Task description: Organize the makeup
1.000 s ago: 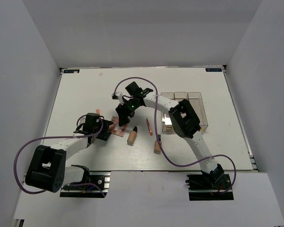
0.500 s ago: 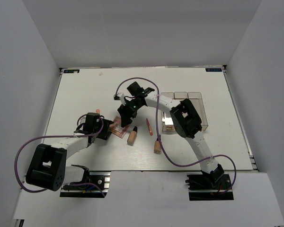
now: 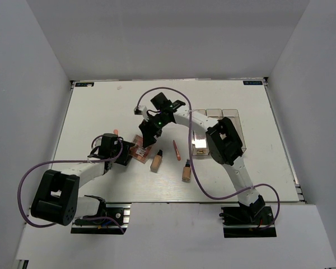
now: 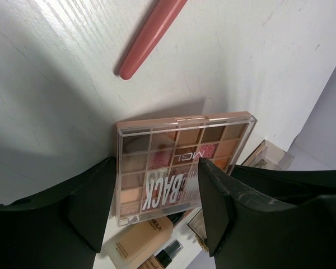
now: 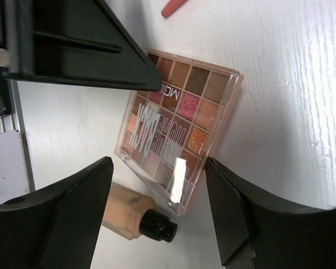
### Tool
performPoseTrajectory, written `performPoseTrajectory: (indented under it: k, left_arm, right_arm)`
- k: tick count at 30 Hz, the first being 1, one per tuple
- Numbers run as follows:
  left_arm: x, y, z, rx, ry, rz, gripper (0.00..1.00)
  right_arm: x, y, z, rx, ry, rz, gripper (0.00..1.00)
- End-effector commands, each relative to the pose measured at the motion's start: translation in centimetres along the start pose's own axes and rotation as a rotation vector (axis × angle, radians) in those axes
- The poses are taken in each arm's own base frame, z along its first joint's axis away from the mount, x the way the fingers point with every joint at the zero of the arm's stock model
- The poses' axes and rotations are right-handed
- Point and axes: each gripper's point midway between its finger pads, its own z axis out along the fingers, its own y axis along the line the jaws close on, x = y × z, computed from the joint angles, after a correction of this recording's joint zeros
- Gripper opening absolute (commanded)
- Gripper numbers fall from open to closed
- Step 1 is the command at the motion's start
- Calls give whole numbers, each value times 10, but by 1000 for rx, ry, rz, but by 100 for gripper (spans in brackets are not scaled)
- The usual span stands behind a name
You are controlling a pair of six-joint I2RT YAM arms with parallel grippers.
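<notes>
An eyeshadow palette (image 3: 139, 153) with pink and brown pans sits left of centre, its far edge raised off the table. My left gripper (image 3: 127, 152) is partly open at the palette (image 4: 173, 151), one finger at each side. My right gripper (image 3: 147, 136) is open and hovers above the palette (image 5: 179, 123), touching nothing. A beige bottle (image 3: 155, 162) with a black cap lies just right of the palette, also in the wrist views (image 4: 140, 241) (image 5: 129, 213). A second bottle (image 3: 186, 171) lies further right. A thin pink stick (image 3: 177, 150) lies between them. Another pink stick (image 3: 116, 133) (image 4: 151, 31) lies left of the palette.
The clear three-compartment box (image 3: 235, 131) stands to the right, behind the right arm's elbow. The edge of this box (image 4: 267, 158) shows behind my left gripper's right finger. Purple cables loop over both arms.
My right gripper has drawn back and up from the palette. My left gripper and the palette have stayed where they were.
</notes>
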Motion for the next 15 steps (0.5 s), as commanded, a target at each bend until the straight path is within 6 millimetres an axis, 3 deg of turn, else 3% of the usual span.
performPoseTrajectory:
  k: [1,15]
  left_arm:
    - [4,26,4,-69,16,20,70]
    - [5,28,5,-69,19,29,70]
  right_arm:
    - [-17,45,-6,-109,-32,-44,72]
    - [-18,54,-9,-133,-35,-48,66]
